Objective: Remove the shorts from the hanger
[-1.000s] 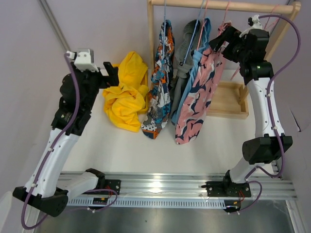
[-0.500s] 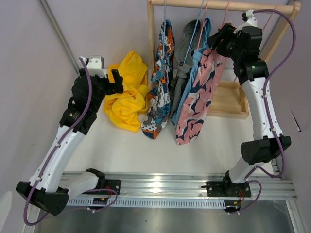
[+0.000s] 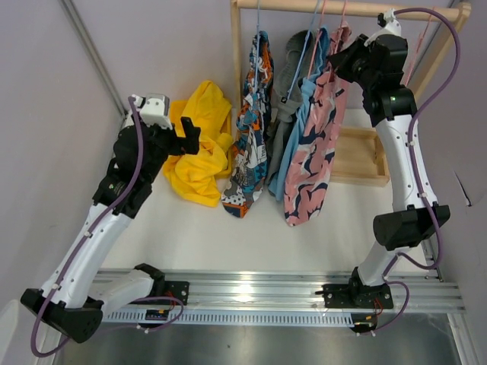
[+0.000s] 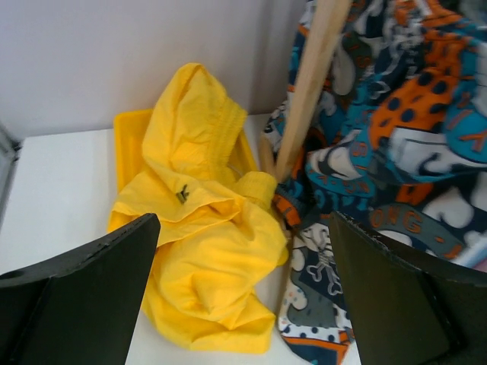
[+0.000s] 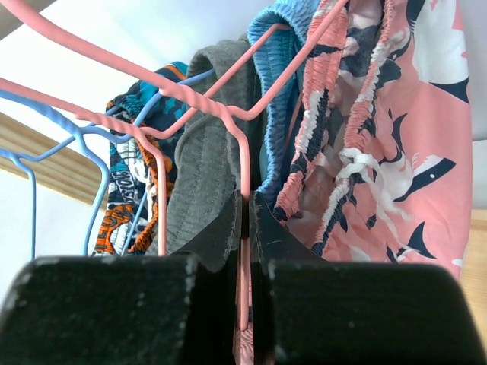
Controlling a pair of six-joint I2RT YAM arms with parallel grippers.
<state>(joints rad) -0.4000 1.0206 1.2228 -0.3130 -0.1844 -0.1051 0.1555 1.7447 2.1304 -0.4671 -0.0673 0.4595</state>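
Pink printed shorts [image 3: 312, 152] hang on a pink wire hanger [image 5: 245, 163] from the wooden rail [image 3: 350, 9]. My right gripper [image 3: 340, 65] is up beside them, shut on that hanger's wire, which runs between its fingertips [image 5: 245, 201]. To the left hang light blue shorts [image 3: 300, 122], grey shorts [image 3: 285, 99] and blue-orange-white print shorts [image 3: 251, 129]. Yellow shorts [image 3: 199, 144] lie crumpled on the table. My left gripper [image 3: 190, 131] hovers open above the yellow shorts [image 4: 198, 228], nothing between its fingers [image 4: 243, 228].
The rack's wooden post [image 4: 308, 84] rises between the yellow shorts and the printed pair [image 4: 396, 144]. A wooden tray [image 3: 358, 156] sits beside the right arm. A yellow tray edge [image 4: 129, 144] shows beneath the yellow shorts. Blue wire hangers [image 5: 46, 137] crowd the rail.
My right gripper went from open to shut on the pink hanger and rose toward the rail, swinging the pink shorts. The left arm moved right, nearer the yellow shorts.
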